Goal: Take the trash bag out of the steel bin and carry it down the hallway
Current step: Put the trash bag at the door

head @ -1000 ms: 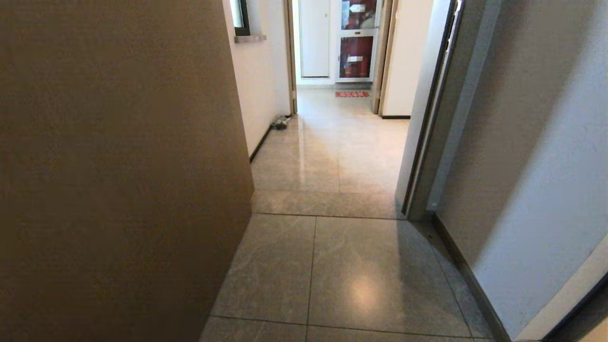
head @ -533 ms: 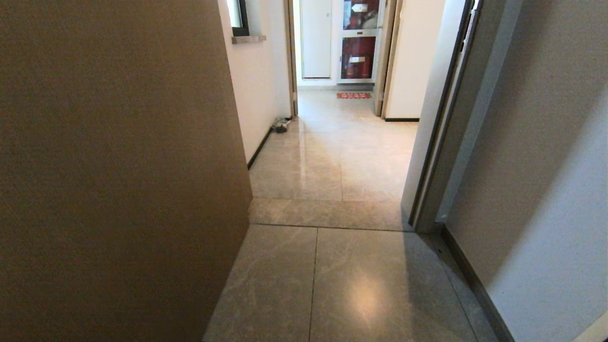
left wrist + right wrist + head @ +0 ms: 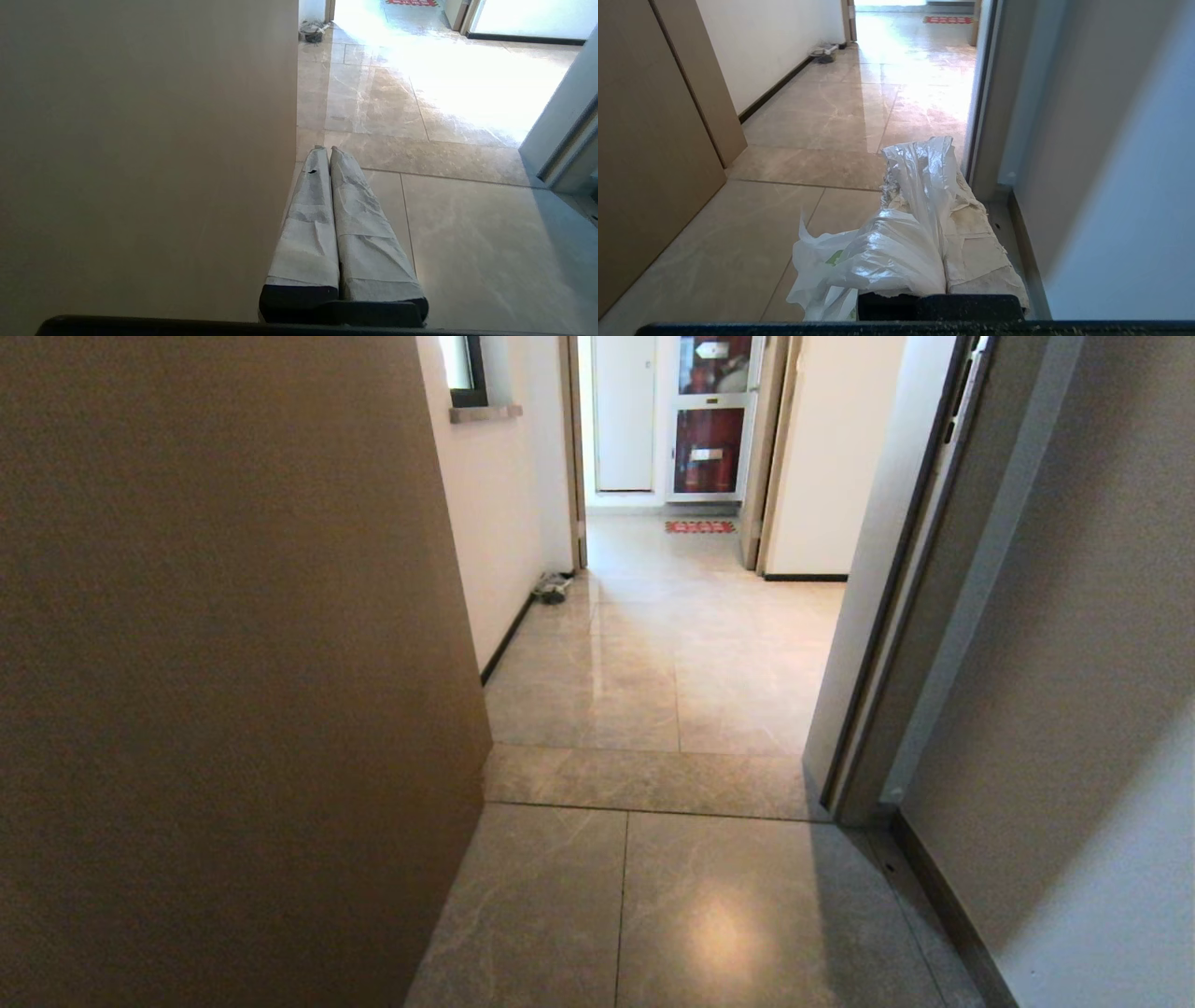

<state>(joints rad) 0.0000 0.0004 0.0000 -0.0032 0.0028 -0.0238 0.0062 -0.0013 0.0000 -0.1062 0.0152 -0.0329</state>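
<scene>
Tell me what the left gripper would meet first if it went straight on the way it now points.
The left gripper, fingers together and empty, points along the glossy beige tiled hallway floor beside the brown door panel. Straight ahead looks free; it likely skims past the panel's edge toward the tiles, though depth is unclear.

A residential hallway point(image 3: 672, 653): glossy marbled tiles, white walls point(image 3: 509, 523), black baseboards point(image 3: 504, 639), brown door point(image 3: 233, 663).

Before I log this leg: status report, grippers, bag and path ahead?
Right gripper shut on the trash bag. Left gripper shut, empty. Hallway ahead, brown door close on left, door frame right.
</scene>
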